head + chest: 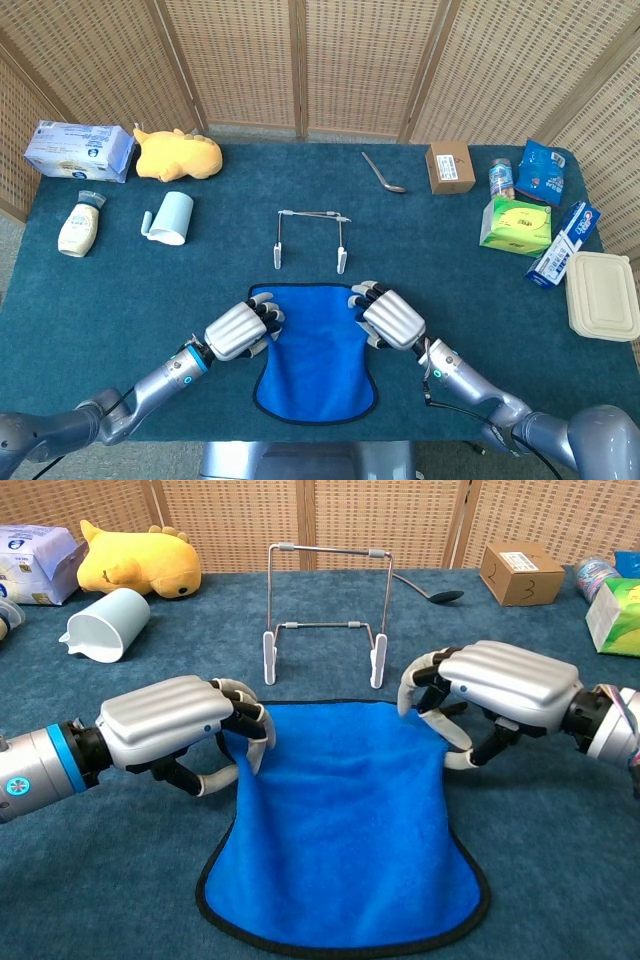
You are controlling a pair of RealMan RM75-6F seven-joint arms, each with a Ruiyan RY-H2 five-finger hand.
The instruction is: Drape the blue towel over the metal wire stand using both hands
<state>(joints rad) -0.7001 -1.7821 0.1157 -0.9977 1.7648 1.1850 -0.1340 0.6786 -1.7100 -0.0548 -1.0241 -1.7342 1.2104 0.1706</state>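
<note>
A blue terry towel with dark edging (pixel 345 820) lies flat on the dark teal carpeted tabletop (pixel 130 290), its far edge just short of the feet of the upright metal wire stand (pixel 325 610), which stands empty at twelve o'clock from the towel.

The left hand (pixel 180 730) rests at the towel's far corner on the nine o'clock side, fingers curled down onto the cloth and thumb tucked beneath; whether the cloth is actually pinched between them cannot be told. The right hand (pixel 490 695) sits at the far corner on the three o'clock side, fingers bent over the towel's edge with the thumb reaching under; here too a true grip on the fabric cannot be confirmed. In the head view both hands flank the towel's upper corners, the left hand (pixel 240 330) and right hand (pixel 392 318) level with each other.

At ten o'clock from the stand lie a pale blue plastic cup on its side (pixel 170 217), a yellow plush toy (pixel 178 154), a blue-and-white tissue pack (pixel 78 150) and a cream squeeze bottle (pixel 78 226). At one to two o'clock are a metal spoon (pixel 383 173) and a small brown cardboard box (pixel 450 167), and at about three o'clock a green tissue box (pixel 515 226) and a beige lidded container (pixel 602 295).
</note>
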